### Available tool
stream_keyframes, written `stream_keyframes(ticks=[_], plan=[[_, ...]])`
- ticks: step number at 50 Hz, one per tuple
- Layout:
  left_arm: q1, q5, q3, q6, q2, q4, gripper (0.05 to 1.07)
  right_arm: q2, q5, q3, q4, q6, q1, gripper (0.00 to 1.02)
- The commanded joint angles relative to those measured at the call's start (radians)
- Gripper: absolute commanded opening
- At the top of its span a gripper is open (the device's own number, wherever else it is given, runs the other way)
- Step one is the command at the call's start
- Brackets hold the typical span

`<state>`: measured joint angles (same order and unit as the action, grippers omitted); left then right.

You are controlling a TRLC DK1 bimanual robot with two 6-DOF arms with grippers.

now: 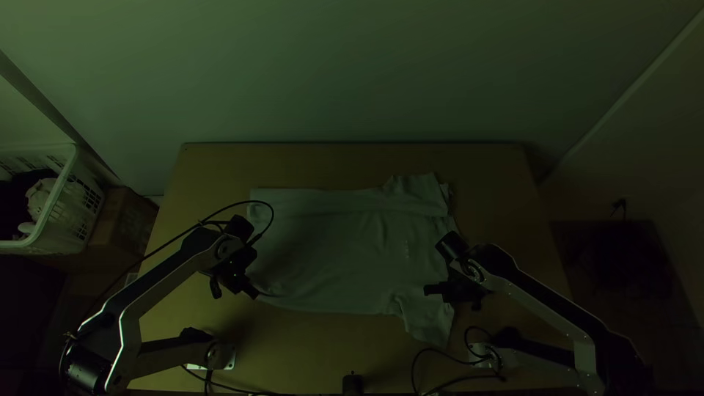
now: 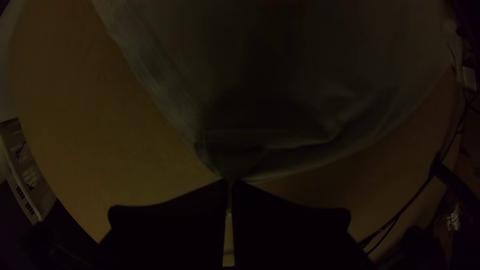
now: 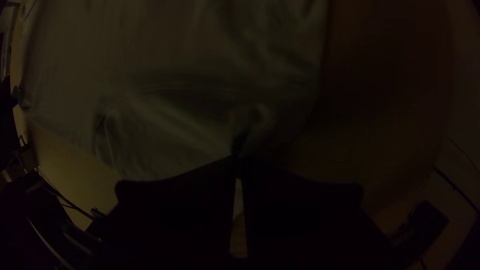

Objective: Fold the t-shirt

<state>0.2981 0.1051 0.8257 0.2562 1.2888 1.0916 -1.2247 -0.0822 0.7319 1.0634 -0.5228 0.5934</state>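
Pinched in left gripper (image 2: 230,184) at the near hem corner (image 2: 212,157) and in right gripper (image 3: 238,162) by the near sleeve (image 1: 429,319) of the t-shirt (image 1: 337,253), runs lengthwise between both, spread across the table (image 1: 352,160) toward its far edge, probably the way to fold.

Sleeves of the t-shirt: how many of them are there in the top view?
2. The far sleeve lies toward the back edge of the table; the near sleeve lies toward the arms' bases.
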Motion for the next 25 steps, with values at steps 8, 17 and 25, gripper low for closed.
stream_keyframes(ticks=[8,17,25], plan=[[-0.083,-0.025,0.049,0.055,-0.023,-0.002,0.08,0.013,0.041,0.044,0.040,0.090,-0.138,0.03],[-0.152,-0.033,0.089,0.098,-0.023,-0.009,0.08,0.002,0.055,0.090,0.041,0.115,-0.182,0.03],[-0.172,-0.051,0.153,0.091,-0.009,-0.015,0.08,-0.029,0.055,0.153,0.041,0.115,-0.196,0.03]])
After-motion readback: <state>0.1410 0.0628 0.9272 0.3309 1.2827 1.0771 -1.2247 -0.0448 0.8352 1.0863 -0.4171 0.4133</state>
